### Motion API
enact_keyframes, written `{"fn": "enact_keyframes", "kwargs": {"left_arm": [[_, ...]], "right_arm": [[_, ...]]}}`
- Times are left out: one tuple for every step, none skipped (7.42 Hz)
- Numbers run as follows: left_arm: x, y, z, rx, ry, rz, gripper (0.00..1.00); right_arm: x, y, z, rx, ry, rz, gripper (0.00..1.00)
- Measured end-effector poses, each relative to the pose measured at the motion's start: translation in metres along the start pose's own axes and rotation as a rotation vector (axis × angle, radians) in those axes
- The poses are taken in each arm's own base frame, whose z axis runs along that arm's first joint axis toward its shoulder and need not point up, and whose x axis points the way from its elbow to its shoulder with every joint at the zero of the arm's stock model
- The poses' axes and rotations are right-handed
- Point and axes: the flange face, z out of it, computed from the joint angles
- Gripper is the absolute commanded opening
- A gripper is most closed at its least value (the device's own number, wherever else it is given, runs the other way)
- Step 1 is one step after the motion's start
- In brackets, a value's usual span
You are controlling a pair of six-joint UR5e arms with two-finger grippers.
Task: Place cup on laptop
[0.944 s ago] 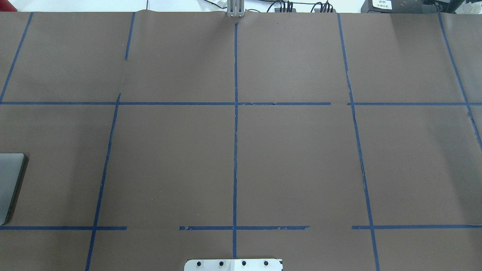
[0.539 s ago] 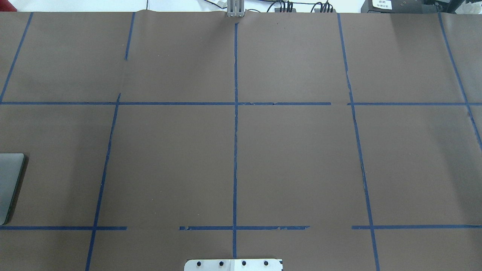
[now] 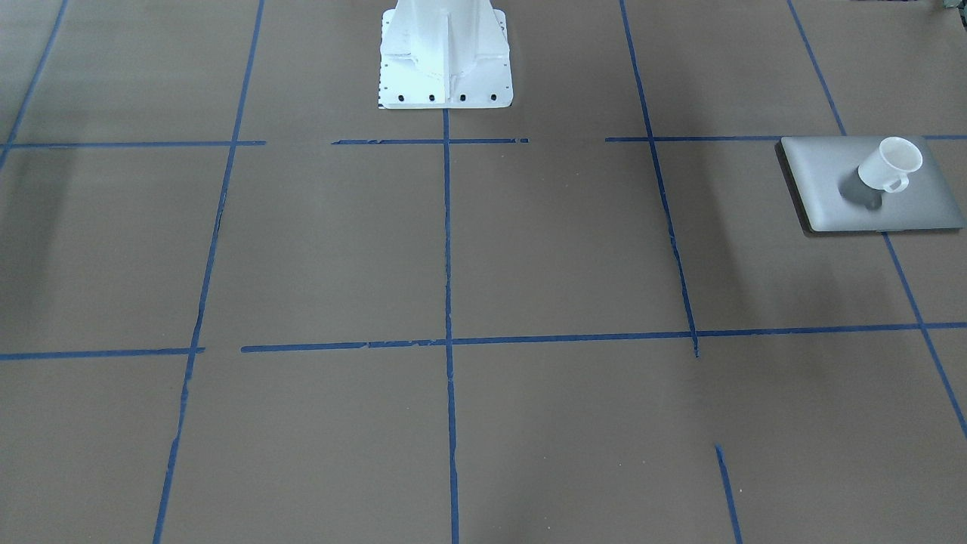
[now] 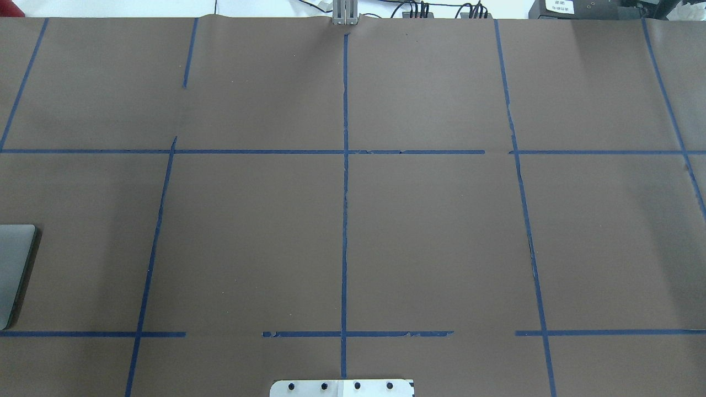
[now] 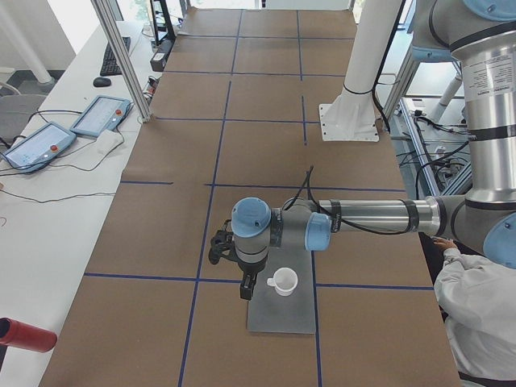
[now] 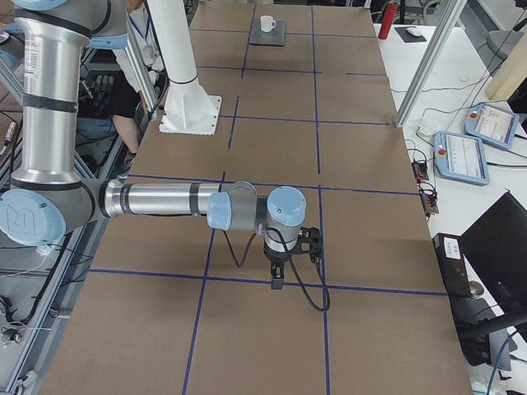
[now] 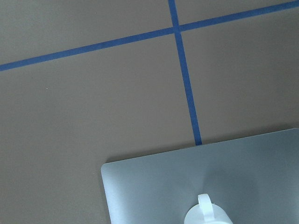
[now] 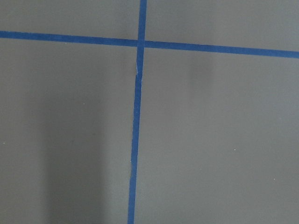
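— Start on the left. Where is the left claw (image 5: 246, 289)?

— It hangs at the end of the near arm in the left side view, pointing down over the brown paper-covered counter (image 3: 559, 242). That is the only view with its fingers in it, so I cannot tell whether they are apart or together.

— And the task's things?

— The small white tapered cup with a loop handle (image 5: 283, 280) stands upright, mouth up, just beside that claw and apart from it. It sits on the lid of the thin silver-grey rectangular laptop (image 5: 282, 310), which lies flat under and beside the claw. The handle is turned toward the claw.

— Does the wrist camera agree?

— Yes. The cup (image 7: 205, 214) shows at the bottom edge, resting on the laptop (image 7: 159, 186) near its middle, with blue tape lines (image 7: 187, 88) crossing past it.

— Move right.

— The white pedestal base (image 3: 446, 53) is bolted at the counter's middle. The right claw (image 6: 277, 281) points down beside a tape line, well apart from the cup (image 6: 267, 22) and laptop (image 6: 268, 34) at the far end.

— Its fingers?

— Only a side view shows them; I cannot tell.
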Motion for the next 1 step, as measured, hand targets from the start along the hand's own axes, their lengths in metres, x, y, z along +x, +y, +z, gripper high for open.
{"fn": "enact_keyframes", "kwargs": {"left_arm": [[0.0,0.0,0.0,0.0,0.0,0.0,1.0]], "right_arm": [[0.0,0.0,0.0,0.0,0.0,0.0,1.0]]}}
